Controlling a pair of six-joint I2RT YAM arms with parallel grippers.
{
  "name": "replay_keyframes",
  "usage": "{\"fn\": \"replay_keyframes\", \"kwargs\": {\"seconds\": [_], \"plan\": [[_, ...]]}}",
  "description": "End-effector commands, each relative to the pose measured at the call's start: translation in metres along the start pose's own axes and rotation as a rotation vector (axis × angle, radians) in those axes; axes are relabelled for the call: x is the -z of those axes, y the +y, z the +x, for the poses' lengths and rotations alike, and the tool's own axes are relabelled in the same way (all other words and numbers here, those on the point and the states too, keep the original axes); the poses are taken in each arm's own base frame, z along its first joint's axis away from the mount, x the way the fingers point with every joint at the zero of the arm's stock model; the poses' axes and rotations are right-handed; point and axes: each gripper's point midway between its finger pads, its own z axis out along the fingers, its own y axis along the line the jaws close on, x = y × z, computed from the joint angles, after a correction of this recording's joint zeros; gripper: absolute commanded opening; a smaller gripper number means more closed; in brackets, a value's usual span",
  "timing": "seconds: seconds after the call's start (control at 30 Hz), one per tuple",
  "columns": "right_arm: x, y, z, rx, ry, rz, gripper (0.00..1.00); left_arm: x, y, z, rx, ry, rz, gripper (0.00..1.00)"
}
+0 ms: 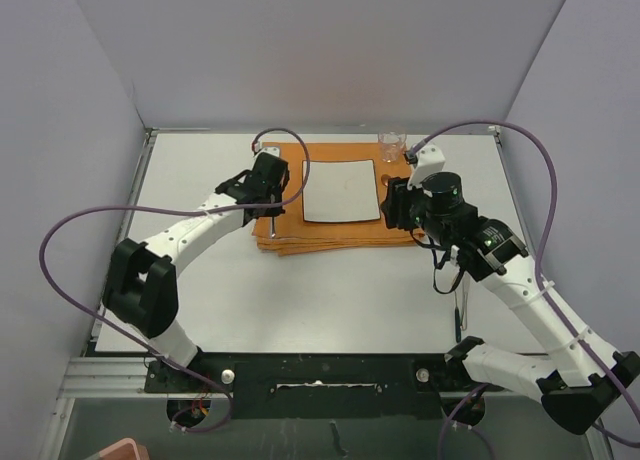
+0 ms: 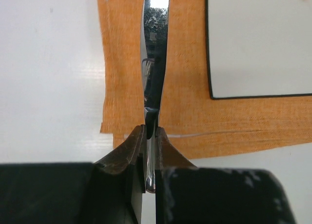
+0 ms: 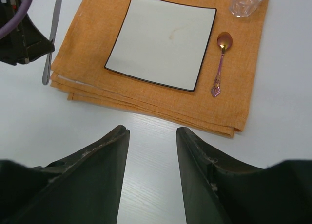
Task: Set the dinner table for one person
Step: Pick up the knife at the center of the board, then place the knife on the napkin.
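The dinner table is the large white tabletop. On it lies a folded orange cloth with a small square white plate in its middle. My left gripper is shut on a silver knife over the cloth's left edge, left of the plate. I cannot tell whether the knife touches the cloth. My right gripper is open and empty above bare table, just near the cloth. A purple-handled spoon lies on the cloth right of the plate.
A clear glass stands at the cloth's far right corner; it also shows in the right wrist view. A thin dark utensil lies on the table near the right arm. Grey walls enclose the table on three sides.
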Motion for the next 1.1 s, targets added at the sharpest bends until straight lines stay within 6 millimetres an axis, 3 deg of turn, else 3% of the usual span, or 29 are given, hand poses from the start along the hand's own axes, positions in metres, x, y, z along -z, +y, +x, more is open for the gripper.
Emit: {"fn": "replay_keyframes", "kwargs": {"seconds": [0.0, 0.13, 0.43, 0.87, 1.07], "plan": [[0.013, -0.001, -0.040, 0.015, -0.112, 0.013, 0.45, -0.011, -0.025, -0.056, -0.068, -0.121, 0.067, 0.00], [0.021, -0.006, -0.044, 0.030, -0.122, 0.034, 0.45, -0.033, -0.034, -0.067, -0.096, -0.118, 0.074, 0.00], [0.032, -0.015, -0.045, 0.036, -0.128, 0.067, 0.45, -0.082, -0.040, -0.065, -0.099, -0.087, 0.061, 0.00], [0.026, -0.025, -0.031, 0.045, -0.083, 0.107, 0.45, -0.119, -0.057, -0.079, -0.105, -0.076, 0.091, 0.00], [0.023, -0.025, -0.033, 0.047, -0.077, 0.105, 0.45, -0.137, -0.044, -0.074, -0.083, -0.057, 0.064, 0.00]]}}
